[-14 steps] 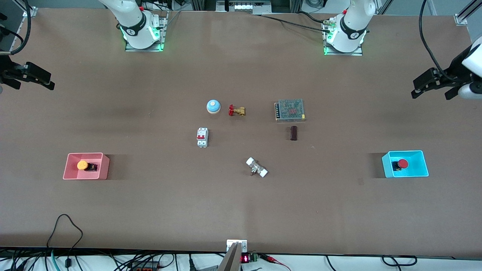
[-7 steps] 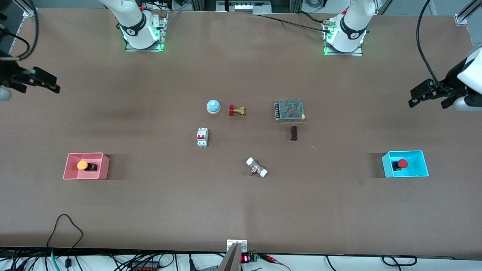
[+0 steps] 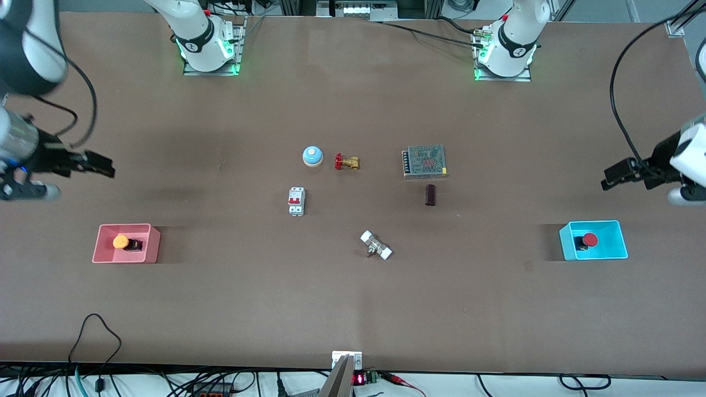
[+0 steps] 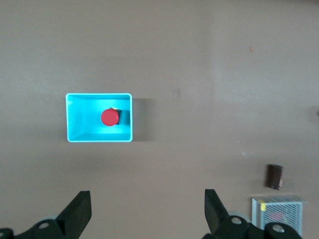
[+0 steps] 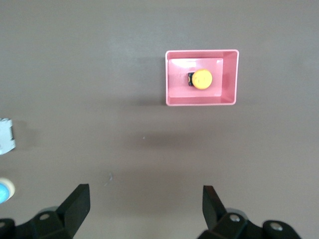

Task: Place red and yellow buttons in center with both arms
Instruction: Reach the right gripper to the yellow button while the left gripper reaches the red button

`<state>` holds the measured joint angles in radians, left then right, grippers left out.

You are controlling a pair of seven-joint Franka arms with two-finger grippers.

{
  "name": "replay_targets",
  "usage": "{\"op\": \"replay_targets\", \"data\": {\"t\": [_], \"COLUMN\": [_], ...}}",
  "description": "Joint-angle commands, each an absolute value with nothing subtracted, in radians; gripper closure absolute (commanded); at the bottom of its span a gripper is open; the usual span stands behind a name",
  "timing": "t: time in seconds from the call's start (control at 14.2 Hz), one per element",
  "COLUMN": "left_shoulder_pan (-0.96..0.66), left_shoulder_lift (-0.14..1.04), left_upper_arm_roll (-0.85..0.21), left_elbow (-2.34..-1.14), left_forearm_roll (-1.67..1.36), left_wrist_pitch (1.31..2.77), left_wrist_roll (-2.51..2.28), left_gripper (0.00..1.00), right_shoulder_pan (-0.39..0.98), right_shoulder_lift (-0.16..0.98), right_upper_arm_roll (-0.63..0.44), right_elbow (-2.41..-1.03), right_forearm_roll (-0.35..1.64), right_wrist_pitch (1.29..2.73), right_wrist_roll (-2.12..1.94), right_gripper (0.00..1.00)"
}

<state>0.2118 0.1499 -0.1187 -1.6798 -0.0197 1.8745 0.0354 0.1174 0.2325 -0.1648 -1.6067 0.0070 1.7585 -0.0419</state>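
The yellow button lies in the pink tray at the right arm's end of the table; it also shows in the right wrist view. The red button lies in the cyan tray at the left arm's end; it also shows in the left wrist view. My right gripper is open and empty, up over bare tabletop short of the pink tray. My left gripper is open and empty, over bare tabletop short of the cyan tray. The brown center of the table holds several other parts.
Around the center lie a blue dome bell, a brass valve with a red handle, a white breaker, a metal mesh power supply, a dark cylinder and a white-ended fitting. Cables run along the front edge.
Both grippers have moved toward the front camera and closer to their trays: the right toward the pink tray, the left toward the cyan tray. The buttons have not moved.
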Motion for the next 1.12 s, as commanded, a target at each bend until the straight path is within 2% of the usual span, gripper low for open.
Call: {"op": "replay_targets", "data": {"t": [0.0, 0.21, 0.42, 1.05], "left_shoulder_pan": [0.221, 0.255, 0.287, 0.302], "left_shoulder_lift": [0.215, 0.274, 0.336, 0.521], "left_upper_arm_roll": [-0.121, -0.121, -0.120, -0.118], "left_elbow": [-1.658, -1.658, -1.658, -1.657], "left_forearm_roll": [0.012, 0.014, 0.014, 0.078], "left_wrist_pitch": [1.926, 2.014, 2.071, 2.201], "left_wrist_roll": [0.055, 0.057, 0.119, 0.127], "left_gripper": [0.00, 0.00, 0.00, 0.00], "right_shoulder_pan": [0.089, 0.066, 0.057, 0.015], "right_shoulder_lift": [0.363, 0.497, 0.583, 0.698], "right_upper_arm_roll": [-0.167, -0.167, -0.169, -0.167], "right_elbow": [-1.589, -1.579, -1.522, -1.502], "right_forearm_roll": [0.031, 0.025, 0.021, -0.010], "right_wrist_pitch": [1.888, 2.006, 2.023, 2.146], "right_wrist_roll": [-0.038, -0.038, -0.047, -0.198], "right_gripper": [0.00, 0.00, 0.00, 0.00]}}
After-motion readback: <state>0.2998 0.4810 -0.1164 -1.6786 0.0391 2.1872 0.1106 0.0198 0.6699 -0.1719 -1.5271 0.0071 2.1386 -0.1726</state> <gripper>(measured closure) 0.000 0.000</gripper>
